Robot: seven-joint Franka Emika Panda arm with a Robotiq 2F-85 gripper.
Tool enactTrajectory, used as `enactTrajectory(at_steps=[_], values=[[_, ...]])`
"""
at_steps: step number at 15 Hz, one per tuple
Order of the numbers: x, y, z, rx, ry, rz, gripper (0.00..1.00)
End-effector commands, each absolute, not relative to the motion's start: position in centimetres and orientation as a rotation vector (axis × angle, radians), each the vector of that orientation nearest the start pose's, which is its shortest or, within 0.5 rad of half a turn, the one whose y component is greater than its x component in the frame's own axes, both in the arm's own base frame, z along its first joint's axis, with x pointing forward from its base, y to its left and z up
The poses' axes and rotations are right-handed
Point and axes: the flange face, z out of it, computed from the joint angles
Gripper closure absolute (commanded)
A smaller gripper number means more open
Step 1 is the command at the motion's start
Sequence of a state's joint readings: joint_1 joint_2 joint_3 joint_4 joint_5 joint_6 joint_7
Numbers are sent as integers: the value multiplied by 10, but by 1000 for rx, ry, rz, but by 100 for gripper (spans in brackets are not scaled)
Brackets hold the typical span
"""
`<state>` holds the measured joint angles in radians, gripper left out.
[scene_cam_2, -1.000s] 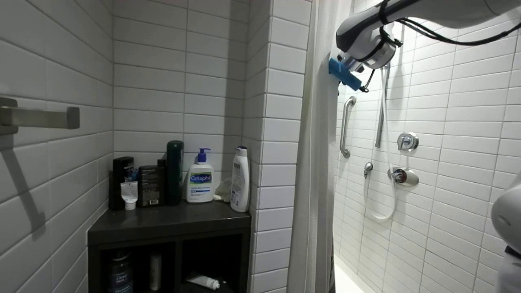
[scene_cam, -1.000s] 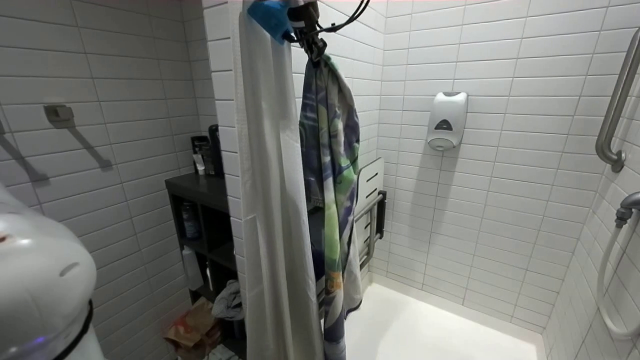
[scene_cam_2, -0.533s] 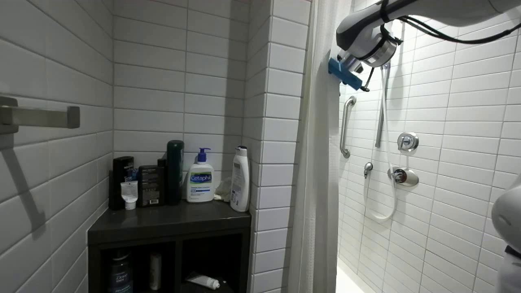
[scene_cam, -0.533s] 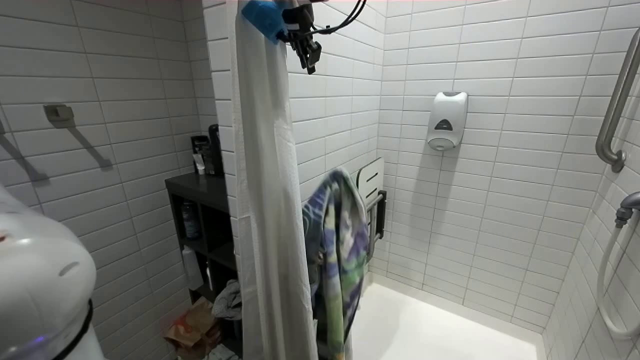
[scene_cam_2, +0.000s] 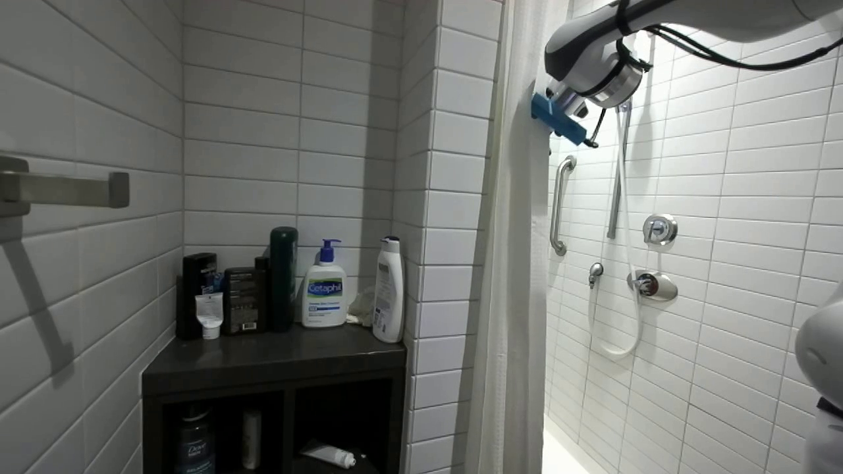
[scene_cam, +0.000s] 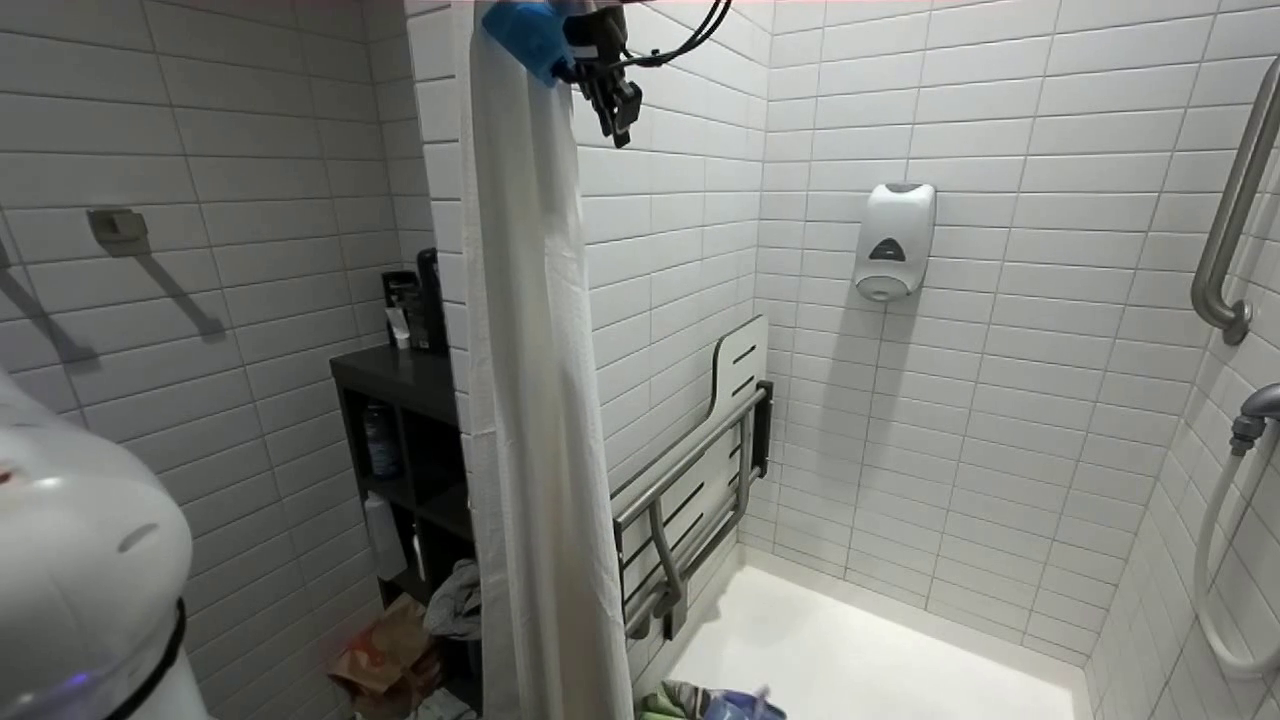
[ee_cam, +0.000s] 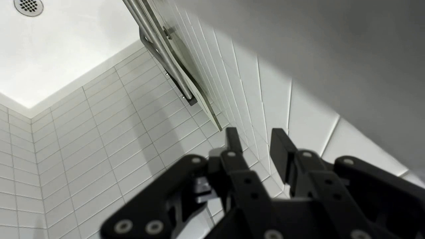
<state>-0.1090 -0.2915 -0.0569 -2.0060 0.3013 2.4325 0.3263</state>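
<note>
My gripper point(ee_cam: 255, 141) is open in the wrist view, with a gap between its two fingers and nothing in it. In an exterior view the gripper point(scene_cam: 622, 135) hangs high, close beside the white shower curtain point(scene_cam: 540, 400). A patterned towel in green, purple and blue point(scene_cam: 675, 700) lies on the shower floor, well below the gripper. Only its upper part shows at the bottom edge of that view; the towel is out of sight in the wrist view. The curtain also shows in an exterior view point(scene_cam_2: 507, 296), where it hides the fingers.
A folded shower seat point(scene_cam: 690, 510) is on the wall below the gripper; it also shows in the wrist view point(ee_cam: 166, 56). A soap dispenser point(scene_cam: 895, 240) and a grab bar point(scene_cam: 1235, 210) are on the walls. A dark shelf point(scene_cam_2: 276, 362) bears several bottles.
One second ago the towel hung from my gripper. The gripper has opened and let go, and the towel has fallen to the shower floor. The arm has shifted slightly.
</note>
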Motion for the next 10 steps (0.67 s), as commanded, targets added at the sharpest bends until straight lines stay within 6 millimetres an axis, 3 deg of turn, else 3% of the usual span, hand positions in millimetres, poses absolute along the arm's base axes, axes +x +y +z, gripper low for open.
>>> enactTrajectory(at_steps=[1, 5, 6, 8, 10], values=[[510, -89, 664, -2502, 845, -950, 68], [510, -89, 664, -2502, 845, -950, 68], [510, -89, 664, -2502, 845, -950, 43], [496, -101, 664, -2505, 882, -933, 38], [484, -112, 664, -2495, 922, -920, 25]])
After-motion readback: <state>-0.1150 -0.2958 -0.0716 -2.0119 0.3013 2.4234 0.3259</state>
